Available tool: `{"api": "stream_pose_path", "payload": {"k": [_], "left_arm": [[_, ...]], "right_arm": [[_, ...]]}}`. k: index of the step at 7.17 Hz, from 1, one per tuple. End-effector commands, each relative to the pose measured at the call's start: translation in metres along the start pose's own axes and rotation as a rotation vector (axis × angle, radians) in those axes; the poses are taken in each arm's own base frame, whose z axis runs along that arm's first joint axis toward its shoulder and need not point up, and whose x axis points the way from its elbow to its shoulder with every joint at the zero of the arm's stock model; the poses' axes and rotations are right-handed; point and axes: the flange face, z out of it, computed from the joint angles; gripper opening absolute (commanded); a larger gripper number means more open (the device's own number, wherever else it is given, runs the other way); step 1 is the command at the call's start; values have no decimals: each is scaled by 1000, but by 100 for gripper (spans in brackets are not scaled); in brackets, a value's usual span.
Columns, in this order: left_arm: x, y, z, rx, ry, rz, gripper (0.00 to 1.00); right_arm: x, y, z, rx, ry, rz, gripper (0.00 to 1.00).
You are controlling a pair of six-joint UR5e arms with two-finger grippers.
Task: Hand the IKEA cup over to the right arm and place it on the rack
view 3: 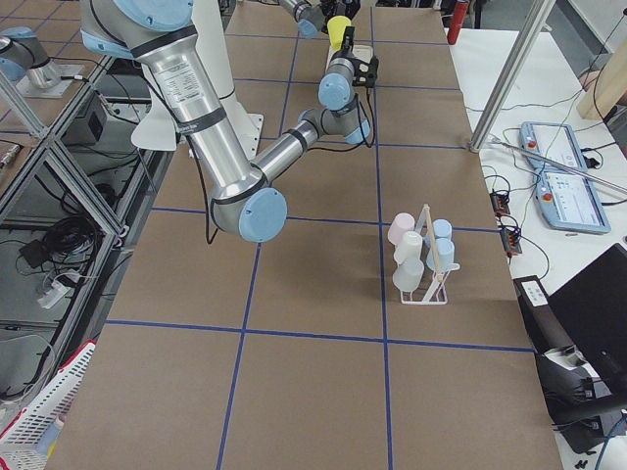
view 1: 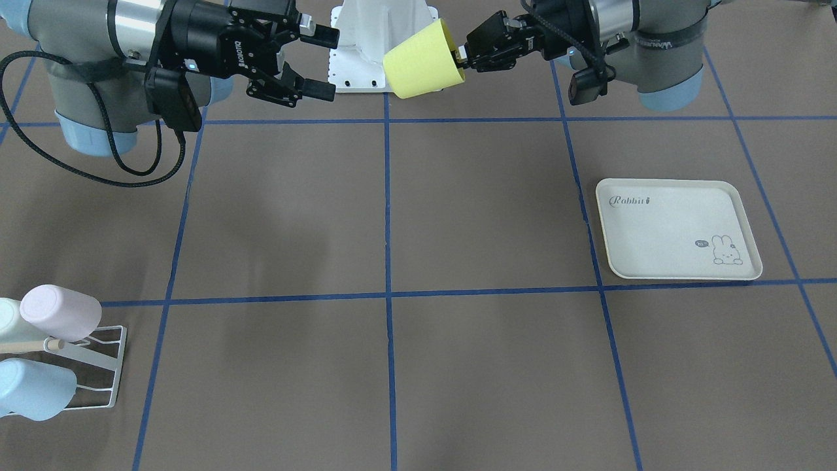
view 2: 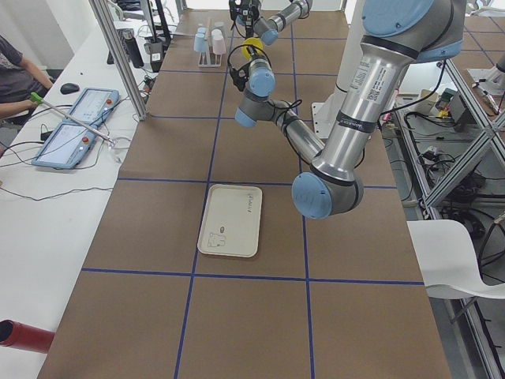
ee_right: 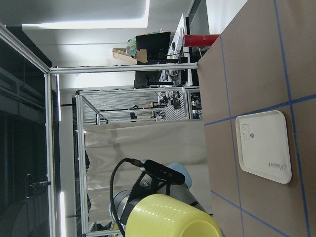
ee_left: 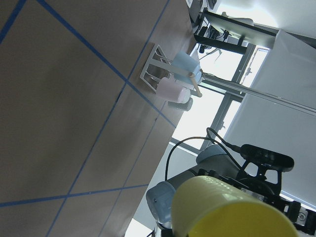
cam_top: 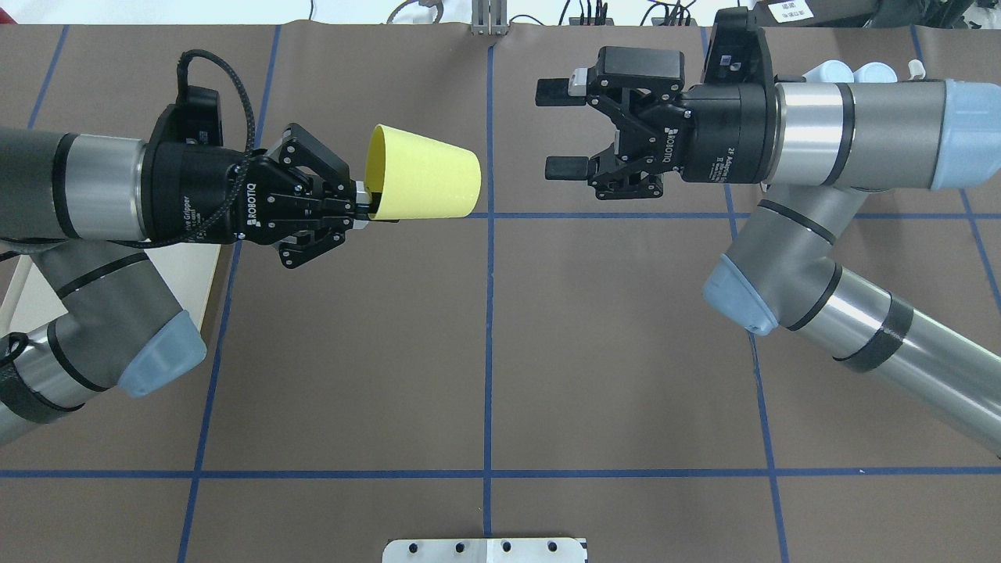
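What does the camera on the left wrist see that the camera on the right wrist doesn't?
Only the left wrist view shows the rack, with pastel cups sitting on it. Only the right wrist view shows the cream tray lying flat on the table. Both views show the yellow cup very close up at the bottom, and both show the brown table with its blue lines.

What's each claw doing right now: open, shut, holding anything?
Left gripper: shut on the rim of the cup.
Right gripper: open, empty, facing the cup but not touching it.
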Motion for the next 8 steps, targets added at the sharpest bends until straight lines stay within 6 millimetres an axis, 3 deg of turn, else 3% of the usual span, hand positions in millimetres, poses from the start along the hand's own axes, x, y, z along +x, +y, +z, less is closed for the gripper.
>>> {"api": "stream_pose_path", "payload": {"k": [1, 3, 8], "left_arm": [[-6, 13, 1, -69, 108, -109, 0], [-27, 25, 11, -126, 231, -176, 0], [-28, 32, 21, -151, 241, -183, 0]], "right_arm": [[-1, 11, 7, -22, -48, -13, 98], [-1, 22, 10, -61, -93, -31, 98], [3, 42, 23, -86, -122, -65, 98]]}}
